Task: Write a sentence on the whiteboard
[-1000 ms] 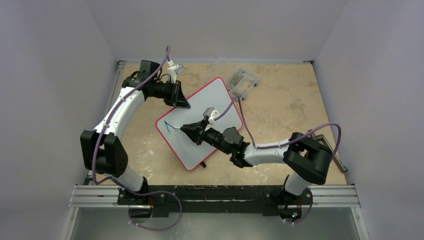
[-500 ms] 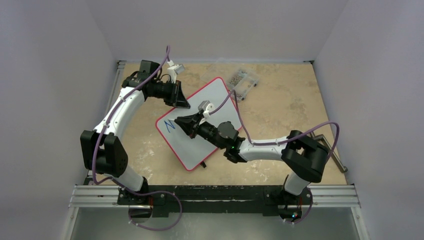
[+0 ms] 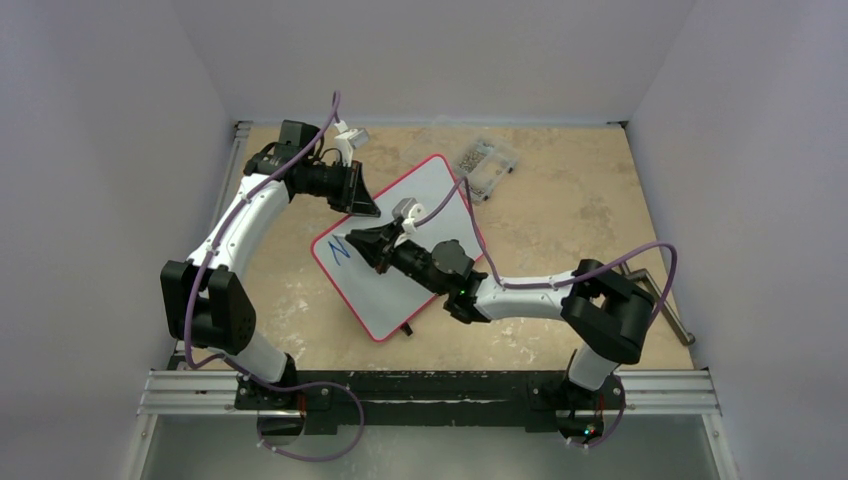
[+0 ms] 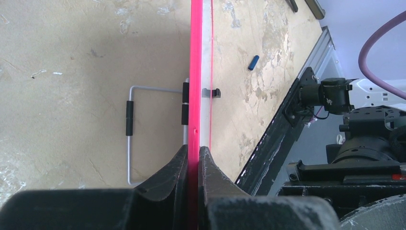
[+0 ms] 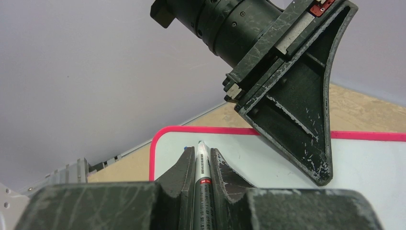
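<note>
The whiteboard [image 3: 435, 195], white with a red rim, lies tilted on the table, rotated like a diamond. My left gripper [image 3: 367, 208] is shut on its upper-left edge; in the left wrist view the red rim [image 4: 195, 72] runs straight between that gripper's [image 4: 196, 155] closed fingers. My right gripper [image 3: 360, 242] is shut on a grey marker [image 5: 202, 165], whose tip points at the board [image 5: 364, 163] near its left corner. Of the sentence, one blue zigzag letter [image 3: 338, 251] shows just below the marker tip.
A clear box of screws [image 3: 487, 164] sits past the board's far corner. A blue marker cap [image 4: 253, 62] lies on the table, and a wire stand [image 4: 129, 117] sits under the board. Metal bars [image 3: 672, 315] lie at the table's right edge.
My right gripper moved up and left across the board with the marker. The blue mark grew from a small angle into a zigzag letter. The left arm kept its hold.
</note>
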Action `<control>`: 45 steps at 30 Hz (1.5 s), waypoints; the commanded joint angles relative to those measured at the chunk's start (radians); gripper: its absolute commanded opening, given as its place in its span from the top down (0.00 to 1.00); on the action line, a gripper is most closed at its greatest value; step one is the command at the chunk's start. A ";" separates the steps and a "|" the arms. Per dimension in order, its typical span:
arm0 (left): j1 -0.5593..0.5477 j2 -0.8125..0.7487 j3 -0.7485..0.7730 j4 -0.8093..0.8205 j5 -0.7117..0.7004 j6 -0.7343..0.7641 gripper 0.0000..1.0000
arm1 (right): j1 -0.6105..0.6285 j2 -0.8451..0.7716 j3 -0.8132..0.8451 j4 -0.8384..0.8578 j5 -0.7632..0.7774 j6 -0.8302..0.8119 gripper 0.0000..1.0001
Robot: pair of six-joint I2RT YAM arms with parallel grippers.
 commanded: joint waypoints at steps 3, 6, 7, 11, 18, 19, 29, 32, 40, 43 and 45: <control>-0.023 -0.022 0.019 -0.026 -0.062 0.035 1.00 | -0.001 -0.019 -0.048 -0.019 0.051 -0.022 1.00; -0.023 -0.022 0.019 -0.027 -0.065 0.035 1.00 | -0.001 -0.032 -0.078 -0.015 0.063 -0.018 1.00; -0.023 -0.021 0.019 -0.027 -0.064 0.035 1.00 | -0.001 -0.035 -0.088 -0.014 0.065 -0.017 1.00; -0.023 -0.021 0.019 -0.026 -0.066 0.036 1.00 | 0.000 -0.055 -0.129 -0.007 0.073 -0.008 1.00; -0.023 -0.027 0.019 -0.027 -0.066 0.036 1.00 | -0.001 -0.084 -0.180 -0.015 0.090 -0.007 1.00; -0.023 -0.028 0.019 -0.027 -0.066 0.036 1.00 | -0.001 -0.088 -0.182 -0.016 0.092 -0.007 1.00; -0.025 -0.031 0.017 -0.025 -0.068 0.034 1.00 | -0.001 -0.125 -0.176 -0.047 0.091 -0.001 1.00; -0.025 -0.036 0.017 -0.025 -0.070 0.033 1.00 | -0.001 -0.151 -0.170 -0.071 0.085 -0.002 1.00; -0.027 -0.036 0.019 -0.025 -0.073 0.029 1.00 | -0.001 -0.209 -0.152 -0.076 0.090 -0.009 1.00; -0.027 -0.036 0.020 -0.026 -0.073 0.029 1.00 | -0.001 -0.207 -0.139 -0.056 0.105 -0.033 1.00; -0.027 -0.036 0.020 -0.027 -0.075 0.026 1.00 | 0.000 -0.198 -0.126 -0.046 0.109 -0.052 1.00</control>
